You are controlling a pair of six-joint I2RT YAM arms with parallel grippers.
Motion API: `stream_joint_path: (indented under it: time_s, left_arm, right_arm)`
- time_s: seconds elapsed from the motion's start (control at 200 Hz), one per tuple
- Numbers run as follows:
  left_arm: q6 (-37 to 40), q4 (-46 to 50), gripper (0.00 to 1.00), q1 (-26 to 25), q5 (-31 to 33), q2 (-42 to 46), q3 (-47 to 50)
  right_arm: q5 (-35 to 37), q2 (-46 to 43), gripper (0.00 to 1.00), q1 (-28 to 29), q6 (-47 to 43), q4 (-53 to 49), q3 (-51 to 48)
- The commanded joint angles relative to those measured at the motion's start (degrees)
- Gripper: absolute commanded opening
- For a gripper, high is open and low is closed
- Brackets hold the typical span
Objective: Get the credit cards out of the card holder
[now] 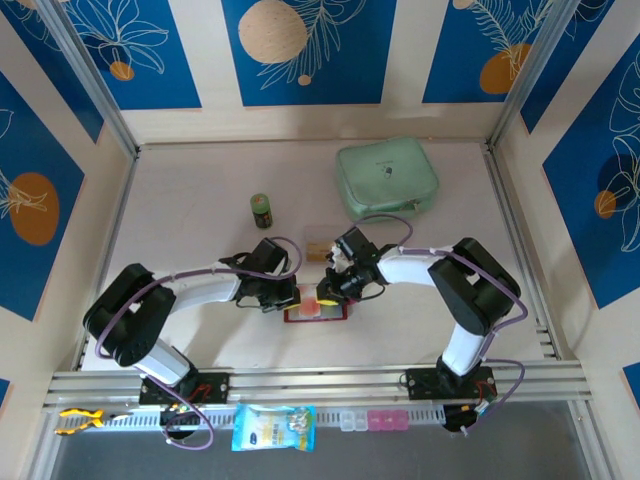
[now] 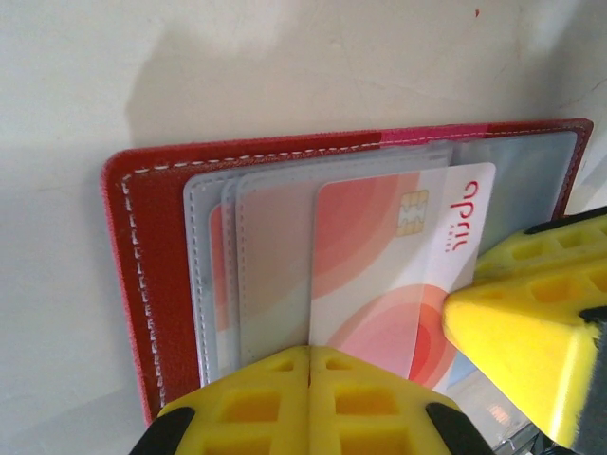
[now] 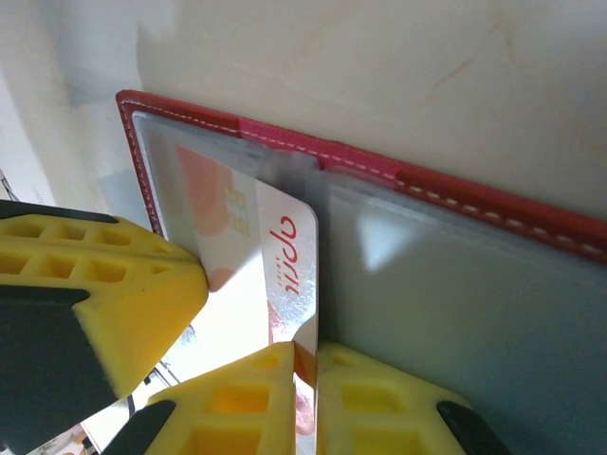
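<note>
From the overhead camera I have both arms folded inward, elbows out and wrists meeting over the card holder (image 1: 318, 314), which lies open on the table just in front of the bases. The left gripper (image 1: 290, 298) is on its left end and the right gripper (image 1: 330, 292) is on its right half. A tan card (image 1: 318, 247) lies loose on the table just beyond it, and the mint-green pouch (image 1: 388, 180) sits well apart at the back. On the left wrist camera, the left gripper (image 2: 308, 384) has its jaws clenched together with nothing between them. It is pressed down on the near edge of the card holder (image 2: 142, 265), which I read as pinning it so it cannot slide. The white-and-red credit card (image 2: 379, 256) pokes partway out of a clear sleeve, and a finger (image 2: 531, 351) of the right arm touches its near corner. On the right wrist camera, the right gripper (image 3: 305, 379) comes in low and tilted, jaws nipped onto the near edge of the white-and-red credit card (image 3: 285, 246). That grip suits drawing the card out sideways while the card holder (image 3: 493, 194) is held flat.
</note>
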State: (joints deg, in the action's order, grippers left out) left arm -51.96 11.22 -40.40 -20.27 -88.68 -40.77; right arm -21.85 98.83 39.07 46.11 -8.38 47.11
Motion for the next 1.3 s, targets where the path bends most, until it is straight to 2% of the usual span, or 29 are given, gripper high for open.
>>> stream_joint_path:
  time_s: [0.0, 0.535, 1.01, 1.295]
  left_arm:
    - [0.5, 2.5, 0.0, -0.3, 1.8, -0.2, -0.3]
    - [0.7, 1.6, 0.0, -0.3, 1.9, 0.8, -0.3]
    - [0.7, 1.6, 0.06, -0.3, 2.4, 3.8, -0.1]
    - [1.1, 2.6, 0.09, 0.0, 4.3, 6.4, 0.6]
  right_arm:
    - [0.9, -2.8, 0.1, -0.2, -0.9, -3.1, -0.6]
    - [10.6, -9.4, 0.05, -0.2, -8.0, -20.8, 4.8]
    - [12.9, -5.3, 0.04, 2.9, -8.0, -23.5, 10.0]
    - [14.6, -4.0, 0.1, 4.2, -5.7, -25.5, 12.1]
